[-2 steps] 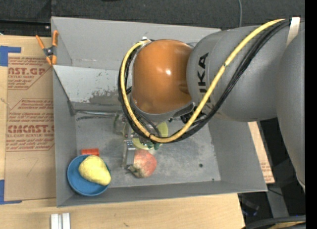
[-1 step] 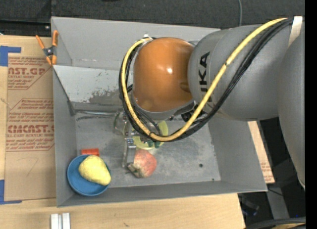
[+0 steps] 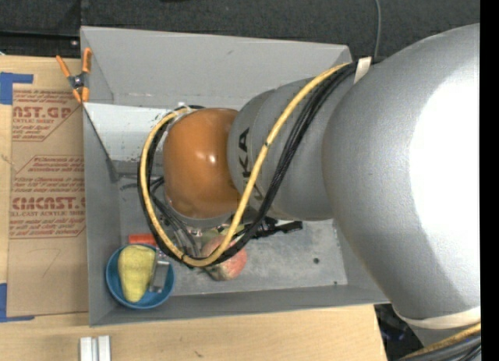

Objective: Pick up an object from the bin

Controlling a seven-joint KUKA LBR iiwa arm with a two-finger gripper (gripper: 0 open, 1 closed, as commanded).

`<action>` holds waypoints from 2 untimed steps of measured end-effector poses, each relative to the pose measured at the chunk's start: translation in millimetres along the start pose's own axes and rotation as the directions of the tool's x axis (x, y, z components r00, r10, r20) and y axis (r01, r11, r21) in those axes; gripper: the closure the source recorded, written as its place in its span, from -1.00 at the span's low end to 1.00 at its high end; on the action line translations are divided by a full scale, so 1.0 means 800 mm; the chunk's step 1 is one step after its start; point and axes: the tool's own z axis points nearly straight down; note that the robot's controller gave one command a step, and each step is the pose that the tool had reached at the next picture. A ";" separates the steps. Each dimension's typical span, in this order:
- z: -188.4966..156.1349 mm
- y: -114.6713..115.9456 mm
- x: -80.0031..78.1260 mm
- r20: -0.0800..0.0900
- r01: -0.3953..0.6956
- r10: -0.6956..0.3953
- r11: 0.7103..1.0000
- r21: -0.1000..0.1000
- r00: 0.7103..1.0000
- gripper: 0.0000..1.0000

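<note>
My gripper (image 3: 185, 236) hangs low over the bin's front left part, its metal body showing just below the orange wrist cover. To its lower left, in the bin's front left corner, lies a blue bowl (image 3: 117, 288) with a yellow lumpy thing (image 3: 136, 272) inside it. A small grey piece (image 3: 161, 273) sits at the bowl's right rim, close to the gripper. A pinkish-orange thing (image 3: 231, 265) peeks out beneath the cables on the gripper's right. A small red-orange piece (image 3: 140, 238) lies on the floor just left of the gripper.
The arm and its orange cover hide most of the bin's middle and right. Looped yellow and black cables hang round the wrist, down near the floor. Bare grey floor shows at the front right, and the sloped left wall stands close by.
</note>
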 end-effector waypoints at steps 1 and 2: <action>-0.023 0.020 -0.007 0.013 0.188 -0.188 0.982 -0.003 0.982 -1.00; 0.036 0.020 0.004 -0.001 0.415 -0.415 0.910 -0.001 0.910 -1.00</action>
